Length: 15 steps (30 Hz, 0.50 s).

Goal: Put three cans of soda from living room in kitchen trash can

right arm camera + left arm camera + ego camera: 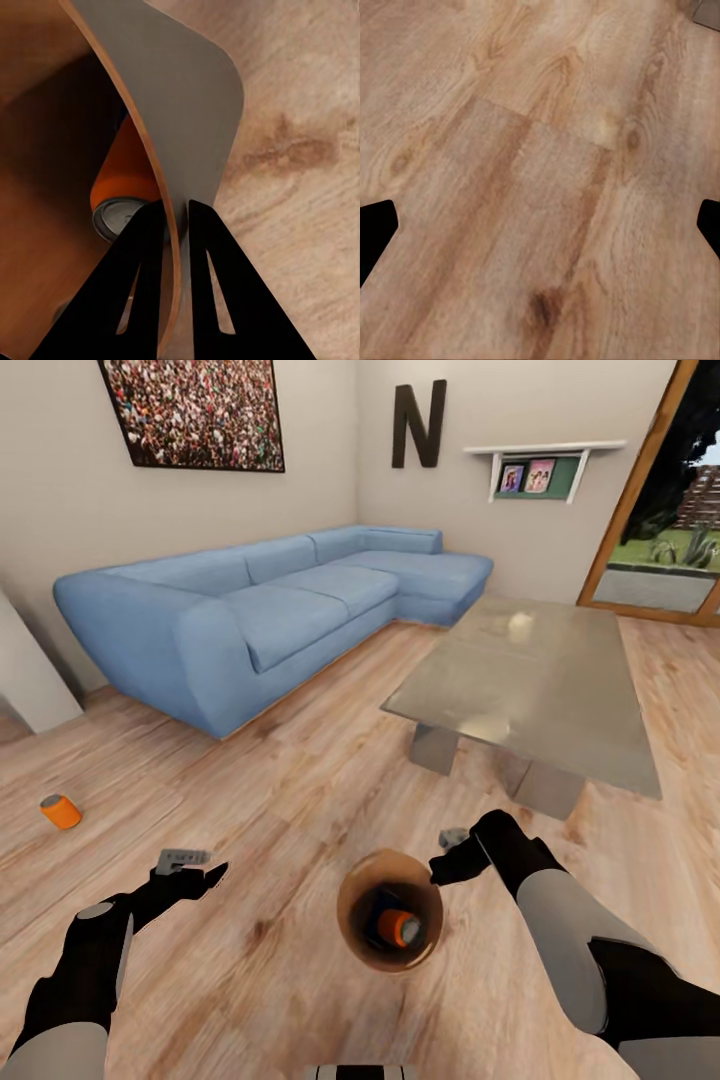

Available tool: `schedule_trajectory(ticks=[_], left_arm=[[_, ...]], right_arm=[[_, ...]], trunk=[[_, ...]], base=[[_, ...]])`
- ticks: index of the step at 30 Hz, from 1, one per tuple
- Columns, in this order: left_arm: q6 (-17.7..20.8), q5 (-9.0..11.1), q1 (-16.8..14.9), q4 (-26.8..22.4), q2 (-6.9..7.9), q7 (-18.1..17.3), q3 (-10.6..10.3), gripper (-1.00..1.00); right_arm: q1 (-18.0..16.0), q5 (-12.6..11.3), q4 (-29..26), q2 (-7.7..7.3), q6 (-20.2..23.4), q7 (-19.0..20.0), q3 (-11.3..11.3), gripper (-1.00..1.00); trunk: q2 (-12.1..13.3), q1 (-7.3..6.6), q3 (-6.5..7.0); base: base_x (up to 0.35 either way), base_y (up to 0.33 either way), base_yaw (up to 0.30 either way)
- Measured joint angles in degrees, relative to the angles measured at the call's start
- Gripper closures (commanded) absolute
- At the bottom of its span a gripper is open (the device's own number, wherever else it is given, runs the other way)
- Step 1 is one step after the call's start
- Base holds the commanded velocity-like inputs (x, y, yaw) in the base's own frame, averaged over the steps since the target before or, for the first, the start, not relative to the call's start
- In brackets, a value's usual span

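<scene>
The brown trash can (352, 925) stands on the wood floor between my arms. Inside it lie an orange soda can (401, 928) and a dark blue one (375, 920). My right gripper (445, 857) is shut on the bin's rim. In the right wrist view its fingers (142, 255) pinch the bin wall (202, 97), with the orange can (124, 180) just inside. A second orange can (60, 811) lies on the floor far to the left. My left gripper (200, 867) hovers open over bare floor, and its fingertips (379, 225) are spread wide.
A light blue corner sofa (270, 610) runs along the back wall. A grey low table (530, 680) stands ahead on the right, close beyond the bin. A glass door (665, 510) lies at the far right, and a white slanted panel (25, 680) at the left edge.
</scene>
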Motion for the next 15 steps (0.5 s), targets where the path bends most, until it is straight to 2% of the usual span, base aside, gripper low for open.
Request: schedule_trajectory(ticks=[2,5,10,14,15], left_arm=[[-0.1,0.0,0.0,0.0,-0.04,0.0,0.0,-1.0],[-0.3,0.0,0.0,0.0,-0.13,0.0,0.0,-1.0],[-0.4,0.1,0.0,0.0,-0.22,-0.1,0.0,-1.0],[0.1,0.3,0.0,-0.1,-0.1,-0.3,0.0,-1.0],[0.2,0.3,0.0,-0.2,-0.12,-0.3,0.0,-1.0]], right_arm=[[0.0,-0.2,0.0,0.09,0.1,-0.1,0.0,1.0],[0.0,1.1,0.0,0.27,-0.4,-0.2,0.2,1.0],[0.0,0.0,-0.2,0.58,-0.1,-0.2,0.1,1.0],[0.0,0.9,-0.3,2.01,-0.3,-0.4,0.3,1.0],[0.0,0.3,-0.4,2.2,0.0,-0.4,0.2,1.0]], trunk=[[0.0,0.0,-0.05],[0.0,0.0,-0.12],[0.0,0.0,-0.24],[0.0,0.0,-0.32],[0.0,0.0,-0.32]], base=[[0.279,0.164,0.192],[0.287,0.142,0.184],[0.301,0.1,0.163],[0.311,0.03,0.075],[0.314,0.013,0.034]])
